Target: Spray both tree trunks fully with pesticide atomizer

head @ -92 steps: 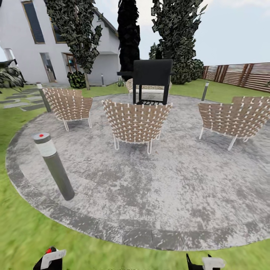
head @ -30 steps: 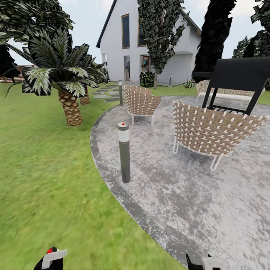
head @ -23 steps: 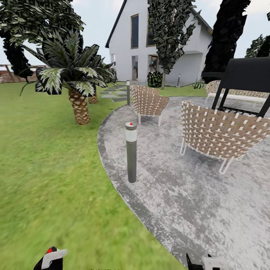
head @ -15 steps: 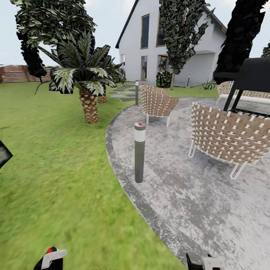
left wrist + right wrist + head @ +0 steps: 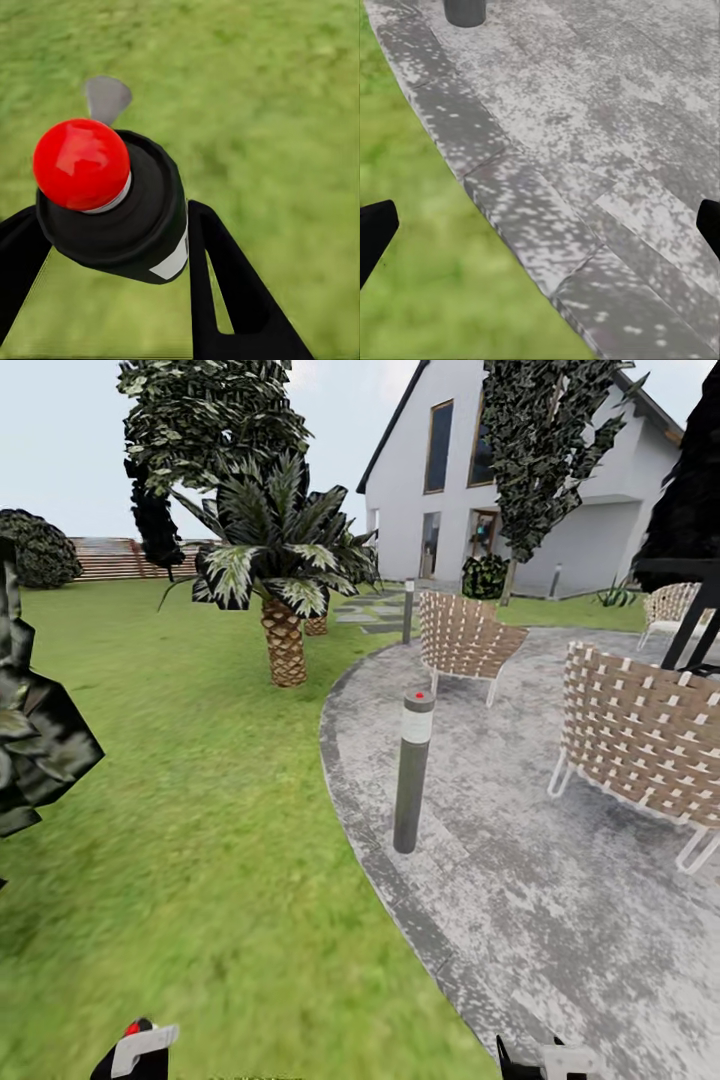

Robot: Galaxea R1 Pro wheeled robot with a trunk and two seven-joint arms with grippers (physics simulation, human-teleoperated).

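Green lawn (image 5: 200, 840) fills the frame's left, meeting the patio (image 5: 560, 920) kerb; left gripper (image 5: 112, 240) clamps the atomizer (image 5: 112, 202), right gripper (image 5: 540, 225) gapes empty.

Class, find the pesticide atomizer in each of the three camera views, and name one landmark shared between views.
Head view: atomizer at the bottom edge, left, in the left pincer.
Left wrist view: centre-left, red tip towards the camera, between the pincer fingers.
Right wrist view: no atomizer.
Shared landmark: the green lawn.

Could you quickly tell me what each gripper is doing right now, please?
Left gripper: shut on the pesticide atomizer, over the lawn.
Right gripper: open, holding nothing, above the patio kerb.
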